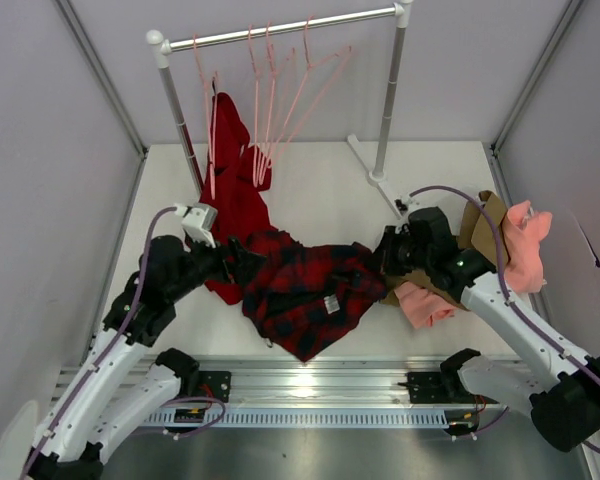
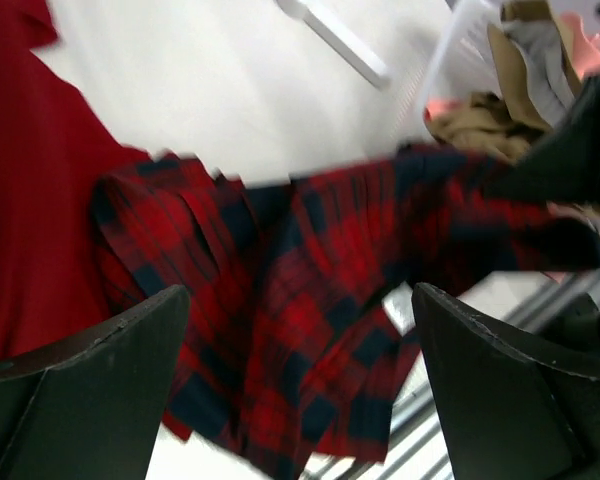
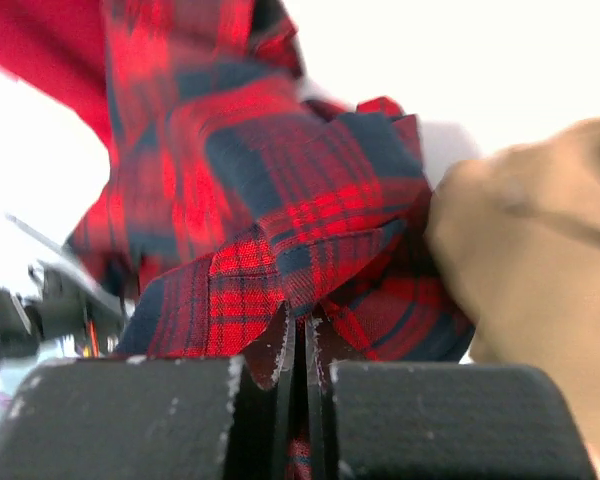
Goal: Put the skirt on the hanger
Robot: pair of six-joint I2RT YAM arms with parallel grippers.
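Observation:
The red and navy plaid skirt (image 1: 305,285) lies crumpled on the white table between my two arms. My right gripper (image 1: 385,255) is shut on its right edge, and the right wrist view shows plaid cloth (image 3: 280,200) pinched between the closed jaws (image 3: 302,350). My left gripper (image 1: 235,262) is open at the skirt's left edge. In the left wrist view the jaws (image 2: 300,380) stand wide apart over the plaid (image 2: 310,280), holding nothing. Several pale-pink hangers (image 1: 310,90) hang on the rail at the back.
The clothes rack (image 1: 280,30) stands at the back on its white base foot (image 1: 380,180). A plain red garment (image 1: 230,170) hangs at its left and drapes onto the table. Tan and pink clothes (image 1: 525,240) are piled at the right. A metal rail (image 1: 310,385) runs along the near edge.

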